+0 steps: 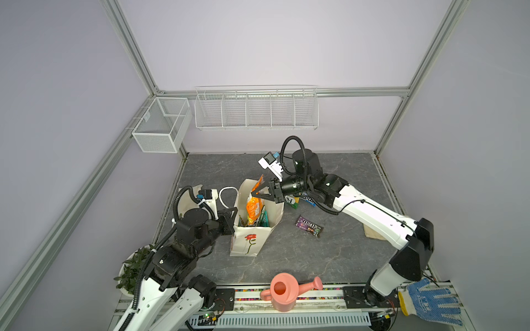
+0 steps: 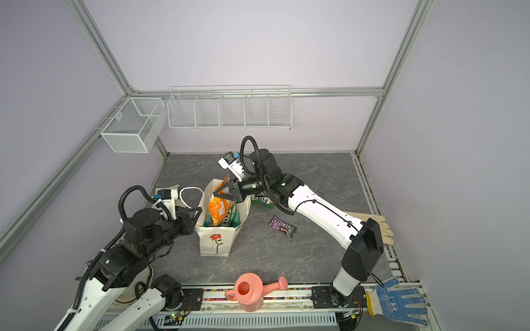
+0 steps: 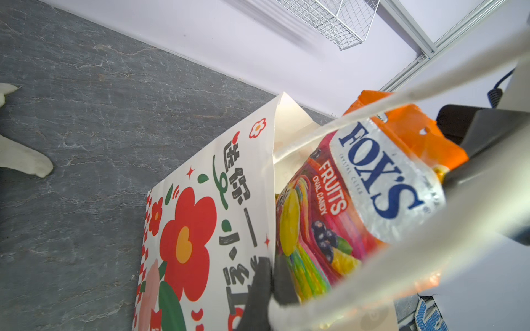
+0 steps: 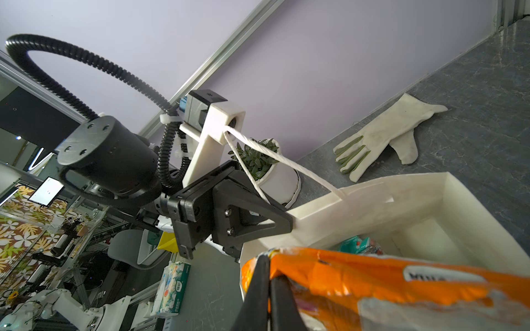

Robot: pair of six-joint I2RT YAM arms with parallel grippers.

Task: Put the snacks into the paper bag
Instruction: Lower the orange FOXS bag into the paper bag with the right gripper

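The FOX'S pack [image 1: 253, 207] hangs from the right gripper [image 1: 252, 195], half inside the bag [image 1: 249, 240] that stands beneath it. More packs [image 1: 263, 220] lie in the bag. The left gripper [image 4: 290, 225] meets the bag's left rim. Under the right gripper's wrist, just right of the bag, a second FOX'S pack [image 1: 291, 199] lies on the table [image 1: 315, 258]. An M&M's pack [image 1: 309, 226] lies to that gripper's right, nearer the robot. A plant [image 1: 133, 266] sits behind the left gripper, beside its arm.

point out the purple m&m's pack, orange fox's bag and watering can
purple M&M's pack [image 1: 309, 226], in a top view, wrapper middle
orange FOX'S bag [image 3: 381, 177], left wrist view, white logo panel
watering can [image 1: 286, 301], in a top view, body
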